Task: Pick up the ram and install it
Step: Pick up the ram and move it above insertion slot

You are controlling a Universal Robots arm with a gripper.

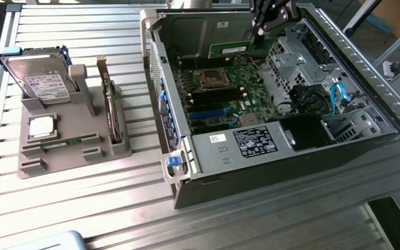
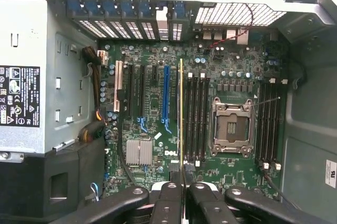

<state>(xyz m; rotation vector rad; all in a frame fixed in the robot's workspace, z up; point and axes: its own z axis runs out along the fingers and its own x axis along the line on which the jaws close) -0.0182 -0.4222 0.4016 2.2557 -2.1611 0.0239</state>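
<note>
Closest to the wrist lens, black gripper (image 2: 182,186) fingers (image 2: 169,192), pinched nearly shut on one end of the ram (image 2: 181,124). Seen from there edge-on, as a thin yellow-green line reaching out over the motherboard (image 2: 152,77), between the blue expansion slot (image 2: 166,98) and the bank of black memory slots (image 2: 196,116) beside the empty CPU socket (image 2: 231,124). Cannot tell from that angle whether touching the board or held above it. Shows also a second bank of memory slots (image 2: 268,119) on the socket's far side, a finned heatsink (image 2: 139,152), the gray power supply (image 2: 37,34) with its black label, and a vented rear grille (image 2: 231,13).

From the exterior view, broadside instead: ram (image 1: 233,49) as a green strip, long edge roughly level, gripped at one end by the gripper (image 1: 258,36) inside the open computer case (image 1: 255,182), toward its back wall, above the motherboard (image 1: 255,99). Adds what the wrist camera misses: slatted metal counter (image 1: 82,208) under the case, and well apart on the exterior view's left a gray parts holder (image 1: 61,154) carrying a hard drive (image 1: 44,83) upright in a blue frame, an upright expansion card (image 1: 106,99), a square silver processor (image 1: 41,126) lying flat, and a narrow green stick (image 1: 71,141) lying in a groove.
</note>
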